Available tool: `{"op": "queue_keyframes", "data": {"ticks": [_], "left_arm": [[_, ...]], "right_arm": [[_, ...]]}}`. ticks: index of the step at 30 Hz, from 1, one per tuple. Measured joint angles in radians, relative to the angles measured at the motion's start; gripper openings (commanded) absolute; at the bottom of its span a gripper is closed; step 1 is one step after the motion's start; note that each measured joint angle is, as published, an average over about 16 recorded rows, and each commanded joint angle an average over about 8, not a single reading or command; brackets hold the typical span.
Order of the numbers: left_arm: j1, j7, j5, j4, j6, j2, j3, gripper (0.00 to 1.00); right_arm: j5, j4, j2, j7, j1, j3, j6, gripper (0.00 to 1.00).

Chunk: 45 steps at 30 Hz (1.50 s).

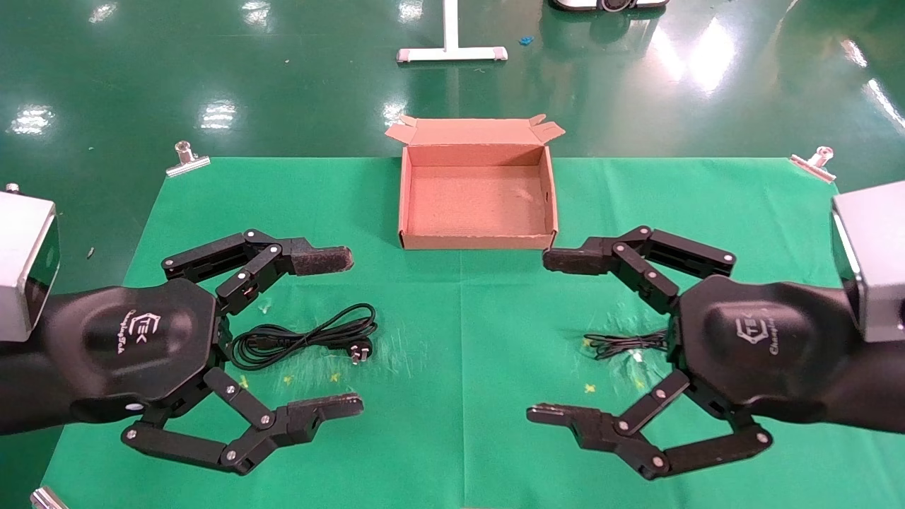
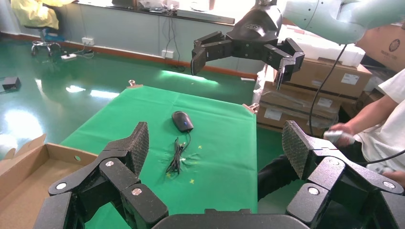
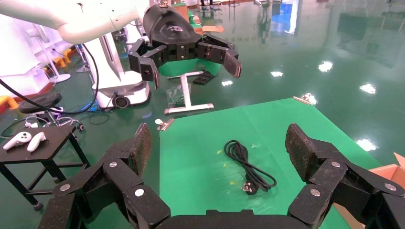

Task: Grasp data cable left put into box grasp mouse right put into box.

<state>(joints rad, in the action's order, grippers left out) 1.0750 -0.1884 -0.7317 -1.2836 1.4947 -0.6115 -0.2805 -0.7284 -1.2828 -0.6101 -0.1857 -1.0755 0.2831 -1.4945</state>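
Left pincer (image 1: 339,332) hovering above left half of green-cloth-covered bench (image 1: 459,318), fingers spread wide, nothing held. Bundled thick black data cable (image 1: 304,339) lying flat on cloth below and between those spread fingers, set back toward the palm side rather than under the tips. Long axis running roughly left-right across bench, looped coil toward outer left, pronged plug end (image 1: 360,350) toward centre. Seen clearly in right wrist view too (image 3: 248,167), untouched. Left arm clearly nearer; likely needs a drop straight down with a slight pull back to centre over the bundle.

Shallow brown corrugated cardboard box (image 1: 477,240) at far centre of bench, lid flap open away from robot, interior bare, well apart from both pincers and ahead of them.

Right pincer (image 1: 541,336) hovering above right half, fingers likewise wide apart, empty. Small oval black mouse (image 2: 182,120) with blue wheel visible only in left wrist view, on cloth; hidden behind right arm in head view. Thin black mouse cord (image 1: 622,344) bunched, peeking out toward centre. Cable first, judged not yet started.
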Motion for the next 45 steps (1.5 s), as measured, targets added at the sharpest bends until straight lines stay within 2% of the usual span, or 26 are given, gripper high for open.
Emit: {"op": "queue_keyframes", "data": {"ticks": [23, 28, 32, 36, 45], "left_arm": [[0.0, 0.0, 0.0, 0.0, 0.0, 0.0, 0.0, 1.0], [0.004, 0.003, -0.04, -0.004, -0.008, 0.007, -0.011, 1.0], [0.021, -0.004, -0.134, -0.017, -0.029, 0.015, -0.04, 1.0], [0.056, -0.024, -0.28, -0.032, -0.062, 0.012, -0.087, 1.0], [0.175, -0.128, -0.74, -0.06, -0.177, -0.066, -0.236, 1.0]], "right_arm": [[-0.001, 0.0, 0.0, 0.0, 0.0, 0.0, 0.0, 1.0], [-0.032, -0.006, 0.005, 0.009, -0.002, 0.007, 0.008, 1.0], [-0.075, -0.014, 0.01, 0.014, -0.005, 0.017, 0.026, 1.0], [-0.127, -0.023, 0.015, 0.017, -0.007, 0.03, 0.049, 1.0], [-0.206, -0.035, 0.021, 0.013, -0.004, 0.05, 0.093, 1.0]]}}
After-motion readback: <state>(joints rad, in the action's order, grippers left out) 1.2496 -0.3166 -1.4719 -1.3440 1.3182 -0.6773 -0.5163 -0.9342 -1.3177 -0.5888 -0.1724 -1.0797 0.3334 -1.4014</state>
